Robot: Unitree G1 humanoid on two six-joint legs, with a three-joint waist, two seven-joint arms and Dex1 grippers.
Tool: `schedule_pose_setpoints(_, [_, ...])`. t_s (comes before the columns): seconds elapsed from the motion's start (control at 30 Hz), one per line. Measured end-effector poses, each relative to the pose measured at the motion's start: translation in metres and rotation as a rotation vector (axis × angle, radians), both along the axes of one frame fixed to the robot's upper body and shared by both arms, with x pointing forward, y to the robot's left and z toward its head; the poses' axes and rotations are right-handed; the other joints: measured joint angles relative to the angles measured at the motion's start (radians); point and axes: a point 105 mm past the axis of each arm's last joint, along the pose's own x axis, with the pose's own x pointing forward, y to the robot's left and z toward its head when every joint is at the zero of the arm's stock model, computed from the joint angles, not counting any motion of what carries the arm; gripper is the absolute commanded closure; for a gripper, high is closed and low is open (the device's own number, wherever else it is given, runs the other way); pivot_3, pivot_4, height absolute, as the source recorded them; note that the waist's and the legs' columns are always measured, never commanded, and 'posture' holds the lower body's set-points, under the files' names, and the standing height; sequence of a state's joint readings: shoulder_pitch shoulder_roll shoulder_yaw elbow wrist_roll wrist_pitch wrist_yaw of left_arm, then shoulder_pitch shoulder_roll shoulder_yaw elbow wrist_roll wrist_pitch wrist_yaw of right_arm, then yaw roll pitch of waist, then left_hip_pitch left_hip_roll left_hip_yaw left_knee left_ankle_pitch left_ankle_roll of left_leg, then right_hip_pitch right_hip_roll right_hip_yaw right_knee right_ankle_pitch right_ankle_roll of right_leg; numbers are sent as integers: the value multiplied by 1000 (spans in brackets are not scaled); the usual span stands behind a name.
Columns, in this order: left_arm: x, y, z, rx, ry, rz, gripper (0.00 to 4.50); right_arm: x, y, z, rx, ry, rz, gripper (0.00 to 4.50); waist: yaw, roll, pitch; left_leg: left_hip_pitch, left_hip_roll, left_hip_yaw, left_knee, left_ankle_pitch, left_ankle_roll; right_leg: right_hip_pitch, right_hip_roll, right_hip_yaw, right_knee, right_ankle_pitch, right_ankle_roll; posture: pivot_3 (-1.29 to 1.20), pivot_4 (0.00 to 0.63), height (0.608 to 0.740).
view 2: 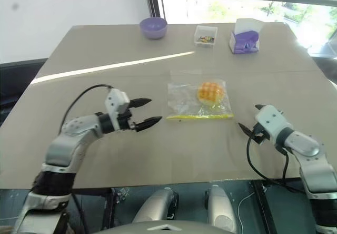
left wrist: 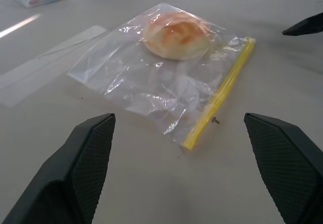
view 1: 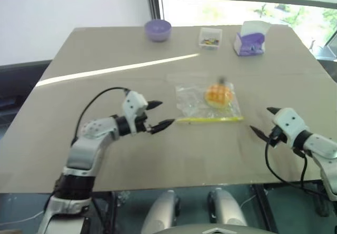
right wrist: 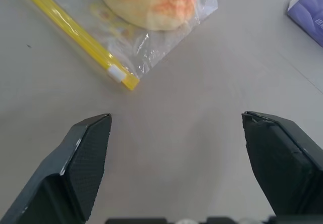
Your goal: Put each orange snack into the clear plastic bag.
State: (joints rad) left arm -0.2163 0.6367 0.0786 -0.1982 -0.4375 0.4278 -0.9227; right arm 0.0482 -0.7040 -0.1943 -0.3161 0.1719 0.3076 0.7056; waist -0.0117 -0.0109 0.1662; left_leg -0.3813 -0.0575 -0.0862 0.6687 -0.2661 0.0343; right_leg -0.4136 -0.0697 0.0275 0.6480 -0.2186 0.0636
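Observation:
The orange snack [view 1: 219,94], a domed golden bun with a grid top, lies inside the clear plastic bag [view 1: 192,105], which rests flat on the table with its yellow seal strip [view 1: 210,119] along the near edge. To the left of the bag's near corner my left gripper [view 1: 166,113] is open, empty and not touching it. My right gripper [view 1: 260,119] hovers to the right of the bag, also open and empty. The left wrist view has the bun [left wrist: 175,32] in the bag [left wrist: 151,82]. In the right wrist view the strip's end [right wrist: 118,75] lies ahead of the fingers.
Along the far edge stand a purple bowl [view 1: 158,30], a small clear box of colourful bits [view 1: 210,38] and a purple-and-white tissue box [view 1: 250,39]. The tan table [view 1: 105,160] ends close below both arms.

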Motion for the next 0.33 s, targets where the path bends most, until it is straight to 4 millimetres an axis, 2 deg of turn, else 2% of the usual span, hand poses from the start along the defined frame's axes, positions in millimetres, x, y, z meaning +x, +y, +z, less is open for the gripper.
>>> schedule_pose_setpoints(0.2, [-19, 40, 12, 11, 27, 86, 109, -31, -15, 19, 147, 76, -9, 30, 2, 1, 0, 0, 2, 0, 0, -1, 1, 2, -1, -1, -4, 0, 0, 0, 150, 740])
schedule_pose_setpoints(0.33, [-22, 50, 18, 13, 29, 102, 109, -43, -14, 33, 158, 77, 22, 30, 4, 0, 0, 0, 2, 0, 0, -1, 1, 2, -1, -1, -5, 0, 0, 0, 150, 740])
